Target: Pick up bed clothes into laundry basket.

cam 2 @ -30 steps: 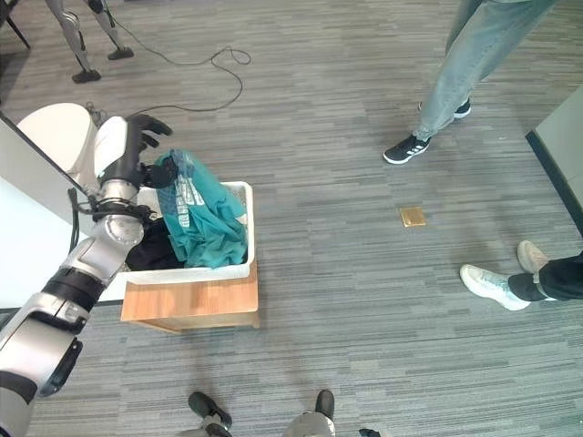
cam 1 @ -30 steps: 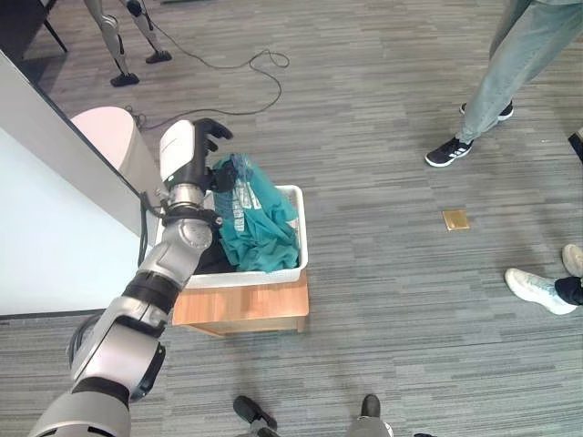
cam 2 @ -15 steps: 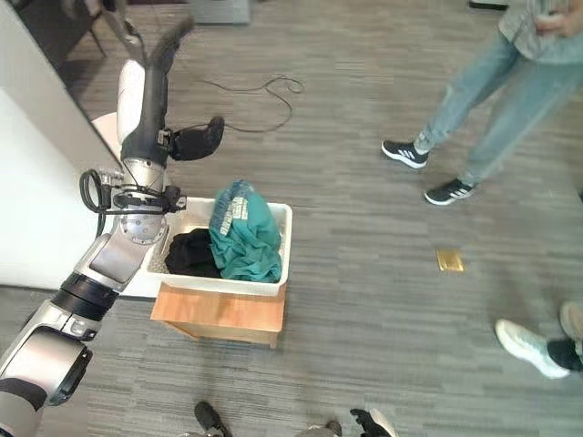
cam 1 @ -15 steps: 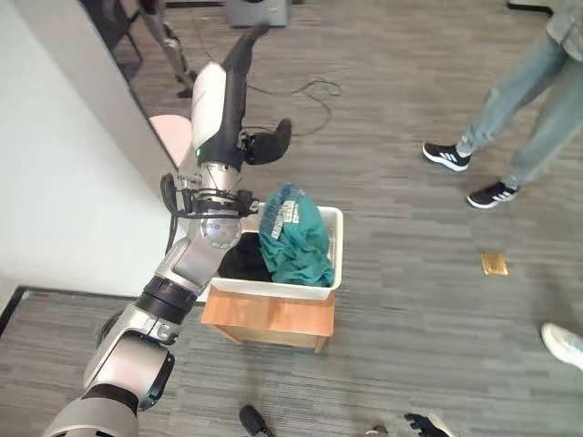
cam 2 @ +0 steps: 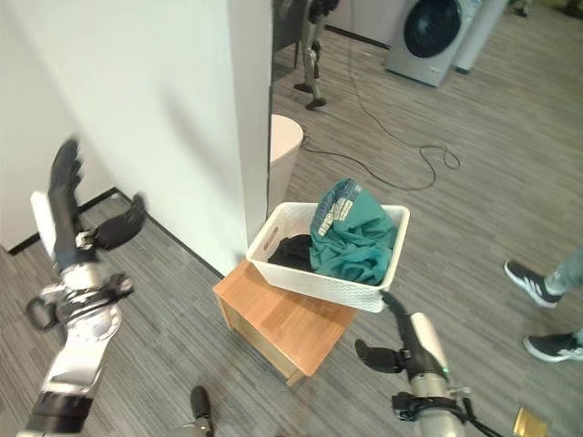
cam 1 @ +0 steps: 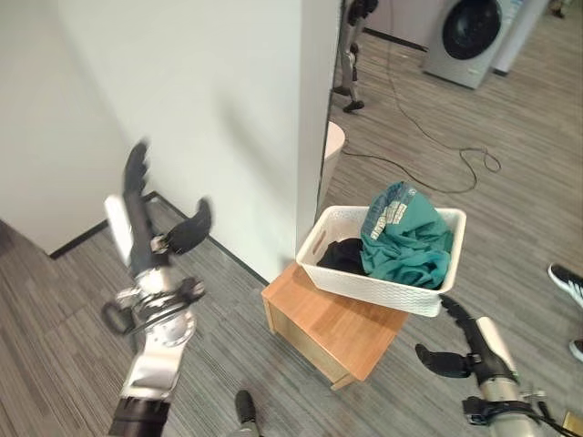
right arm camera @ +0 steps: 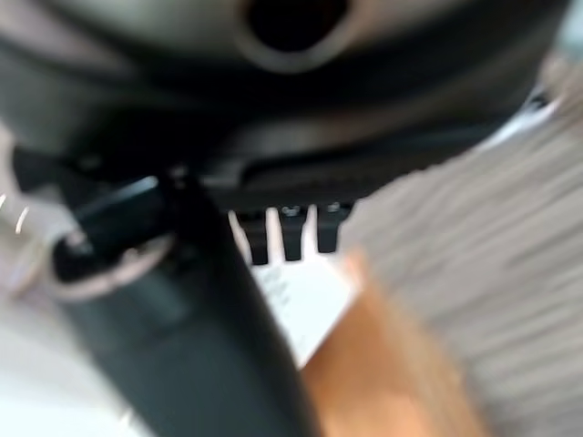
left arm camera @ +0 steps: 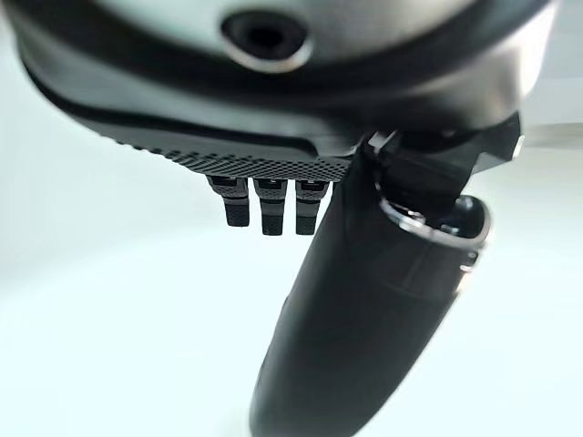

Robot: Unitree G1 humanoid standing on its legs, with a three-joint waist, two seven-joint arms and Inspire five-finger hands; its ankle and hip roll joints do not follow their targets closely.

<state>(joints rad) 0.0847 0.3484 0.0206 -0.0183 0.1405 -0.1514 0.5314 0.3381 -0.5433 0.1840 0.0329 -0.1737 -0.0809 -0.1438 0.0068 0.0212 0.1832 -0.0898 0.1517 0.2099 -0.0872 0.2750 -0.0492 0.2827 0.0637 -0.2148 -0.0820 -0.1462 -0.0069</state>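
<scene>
A white laundry basket (cam 1: 366,285) stands on a low wooden box (cam 1: 332,330). In it lie a bunched teal garment (cam 1: 403,244) and a dark cloth (cam 1: 342,255). My left hand (cam 1: 146,238) is raised in front of the white wall, far left of the basket, with straight fingers (left arm camera: 263,206), its thumb spread and nothing in it. My right hand (cam 1: 474,350) hovers low just in front of the basket's near right corner. It is open and empty, and its fingers (right arm camera: 288,229) point toward the basket and box.
A white wall (cam 1: 209,109) rises just left of the basket. A pale round bin (cam 1: 333,146) stands behind the wall's corner. A washing machine (cam 1: 470,29) is at the back, a cable (cam 1: 455,168) snakes over the floor, and a person's shoes (cam 2: 530,274) are at the right.
The camera has swung round. My left hand has left the basket and now hangs raised by the wall. My right hand has come into view below the basket. The teal garment stays in the basket.
</scene>
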